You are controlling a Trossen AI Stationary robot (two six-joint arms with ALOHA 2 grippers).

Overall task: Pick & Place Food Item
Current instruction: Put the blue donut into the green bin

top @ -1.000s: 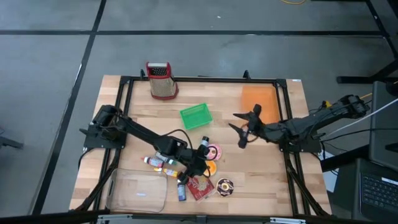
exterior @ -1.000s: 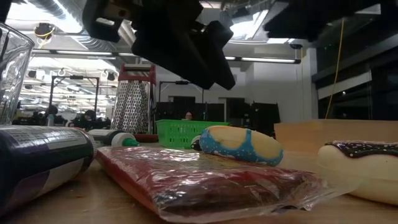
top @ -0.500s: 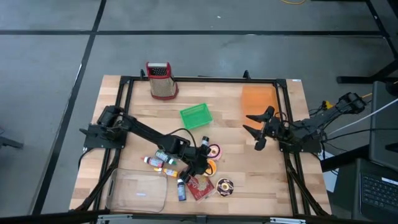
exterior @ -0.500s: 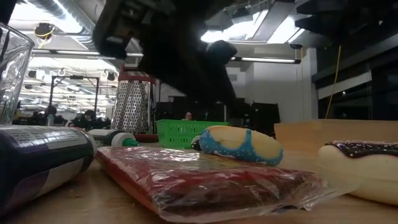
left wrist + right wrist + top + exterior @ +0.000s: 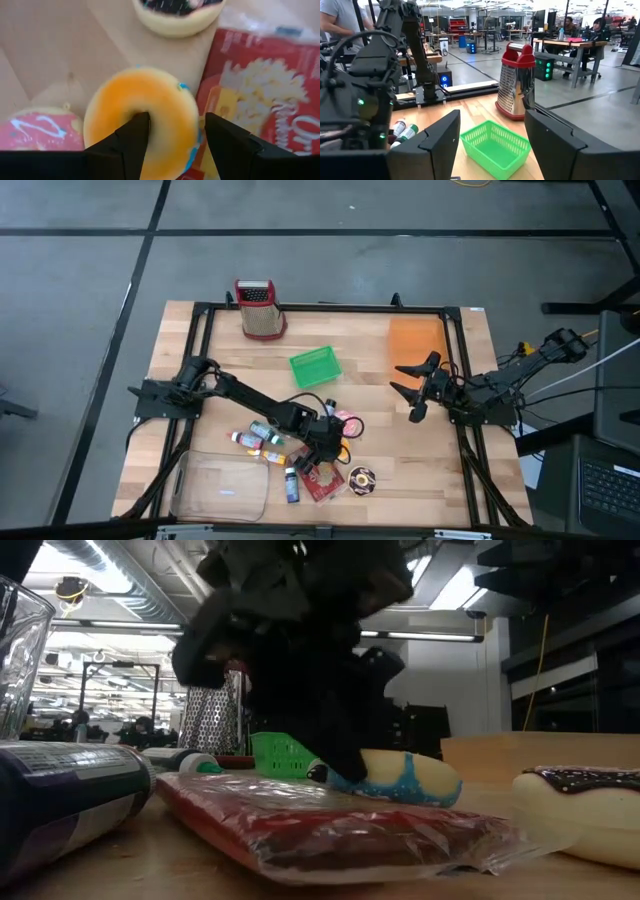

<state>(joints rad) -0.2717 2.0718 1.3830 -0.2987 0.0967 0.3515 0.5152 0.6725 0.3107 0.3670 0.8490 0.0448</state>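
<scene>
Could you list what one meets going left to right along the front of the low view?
Glass container → dark bottle lying on its side → red packet in clear wrap → chocolate-iced donut.

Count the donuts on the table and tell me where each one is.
3. An orange donut sits between the left claw's open fingers. A pink donut lies beside it, and a chocolate donut lies near the table's front edge. The arm may hide others.

Box grater (image 5: 259, 308) upright at table's far edge; orange bin (image 5: 416, 345) right; glass dish (image 5: 222, 489) near-left corner.
</scene>
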